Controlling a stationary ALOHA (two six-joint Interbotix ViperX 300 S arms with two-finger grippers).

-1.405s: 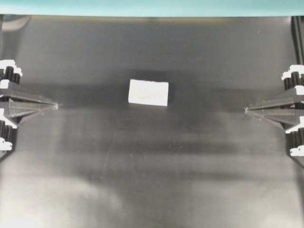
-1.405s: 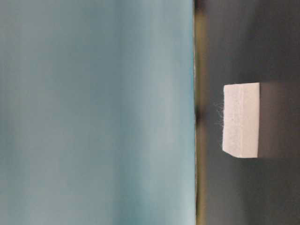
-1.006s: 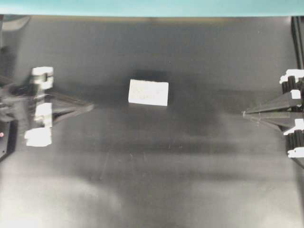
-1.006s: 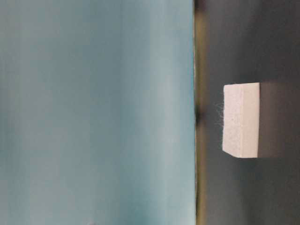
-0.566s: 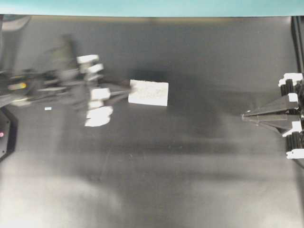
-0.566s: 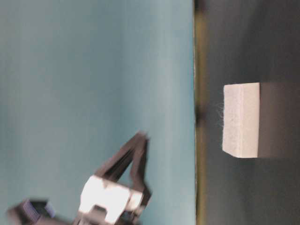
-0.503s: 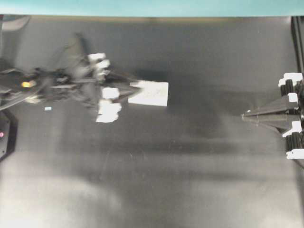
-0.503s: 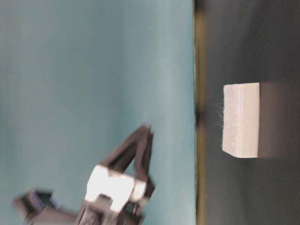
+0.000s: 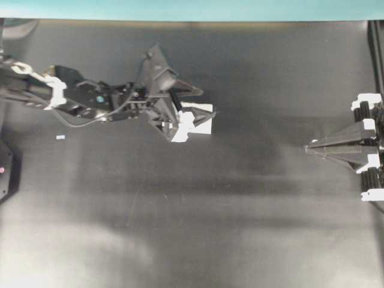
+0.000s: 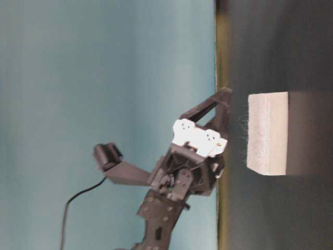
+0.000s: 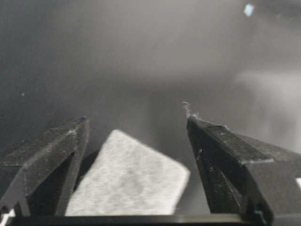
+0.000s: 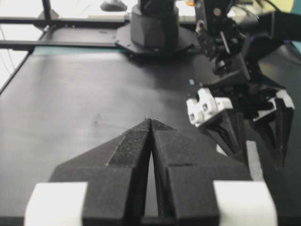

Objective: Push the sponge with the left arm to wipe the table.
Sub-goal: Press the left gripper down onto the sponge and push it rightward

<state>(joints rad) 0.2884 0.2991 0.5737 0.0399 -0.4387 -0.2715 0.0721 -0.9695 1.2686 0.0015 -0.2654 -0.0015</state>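
Overhead view shows the left claw (image 9: 201, 103) spread wide over the sponge (image 9: 200, 120), which lies above centre of the black bench (image 9: 192, 228); whether a finger touches the foam I cannot tell. The right claw (image 9: 309, 146) sits closed at right edge. Approach seems still under way; next it must settle against the sponge and push.

Rough foam sponge (image 9: 201, 119), glossy table (image 9: 240, 210)

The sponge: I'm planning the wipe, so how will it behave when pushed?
The sponge looks like light foam, so it should probably slide easily. It lies flat and low, so tipping seems unlikely. With the left gripper open on either side of it, an off-centre push might turn it.
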